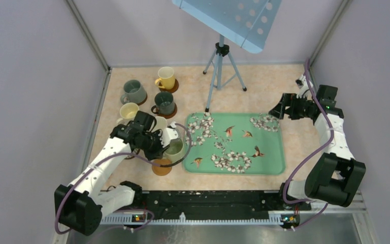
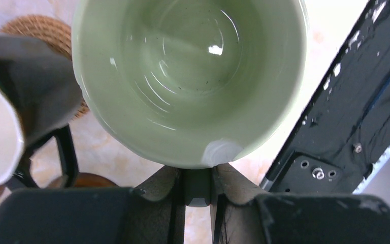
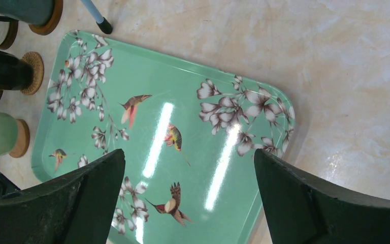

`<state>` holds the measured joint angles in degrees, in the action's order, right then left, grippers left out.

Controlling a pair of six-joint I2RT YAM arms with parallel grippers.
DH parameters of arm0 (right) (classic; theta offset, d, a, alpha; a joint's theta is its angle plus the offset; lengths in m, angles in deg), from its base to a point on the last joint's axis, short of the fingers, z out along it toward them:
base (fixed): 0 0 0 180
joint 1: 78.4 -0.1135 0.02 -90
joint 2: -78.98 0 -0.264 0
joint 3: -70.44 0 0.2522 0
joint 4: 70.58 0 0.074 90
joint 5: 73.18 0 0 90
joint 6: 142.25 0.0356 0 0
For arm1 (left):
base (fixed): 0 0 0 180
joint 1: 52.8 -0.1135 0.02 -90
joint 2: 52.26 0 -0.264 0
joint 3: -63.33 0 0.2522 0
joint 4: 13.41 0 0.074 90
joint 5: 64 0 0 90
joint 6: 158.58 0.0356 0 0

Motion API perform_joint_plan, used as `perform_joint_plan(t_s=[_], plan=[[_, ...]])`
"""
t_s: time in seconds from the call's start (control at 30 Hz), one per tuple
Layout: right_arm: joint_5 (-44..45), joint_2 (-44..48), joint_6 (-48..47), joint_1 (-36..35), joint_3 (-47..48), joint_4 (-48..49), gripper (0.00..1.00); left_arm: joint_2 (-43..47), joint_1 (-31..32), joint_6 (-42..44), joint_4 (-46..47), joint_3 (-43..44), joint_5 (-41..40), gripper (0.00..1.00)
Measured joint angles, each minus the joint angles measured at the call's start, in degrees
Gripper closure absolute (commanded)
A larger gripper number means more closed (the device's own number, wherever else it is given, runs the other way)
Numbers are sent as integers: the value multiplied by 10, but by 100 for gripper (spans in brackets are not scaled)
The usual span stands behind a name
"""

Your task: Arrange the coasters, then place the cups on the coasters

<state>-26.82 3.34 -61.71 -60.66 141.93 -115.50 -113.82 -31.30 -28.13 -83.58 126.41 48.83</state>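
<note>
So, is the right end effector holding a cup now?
No, the right end effector stands wide open above the green tray, with nothing inside its gap.

Robot lab cell: plain grey walls point(image 1: 30, 76), tripod point(image 1: 222, 51) holding panel point(image 1: 233, 18) (perforated, blue), black mounting rail point(image 1: 213, 198).

Seven handled ceramic mugs point(image 1: 165, 77) in all: the pale green mug point(image 2: 188, 76) at the left gripper point(image 2: 198, 185), six beside and beyond it. Four round brown wooden coasters point(image 1: 161, 166) can be counted from above. One green floral rectangular tray point(image 1: 271, 152) lies under the right gripper point(image 3: 188, 152).
</note>
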Motion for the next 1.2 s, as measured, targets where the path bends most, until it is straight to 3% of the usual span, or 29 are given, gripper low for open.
perform_joint_plan(t_s=[0.53, 0.93, 1.1, 1.2], plan=[[0, 0, 0, 0, 0, 0, 4, 90, -67, 108, -85, -65, -30, 100], [0, 0, 0, 0, 0, 0, 4, 93, -97, 134, -93, -88, -55, 100], [0, 0, 0, 0, 0, 0, 4, 93, -98, 135, -91, -93, -62, 90], [0, 0, 0, 0, 0, 0, 4, 92, -98, 135, -91, -95, -66, 77]])
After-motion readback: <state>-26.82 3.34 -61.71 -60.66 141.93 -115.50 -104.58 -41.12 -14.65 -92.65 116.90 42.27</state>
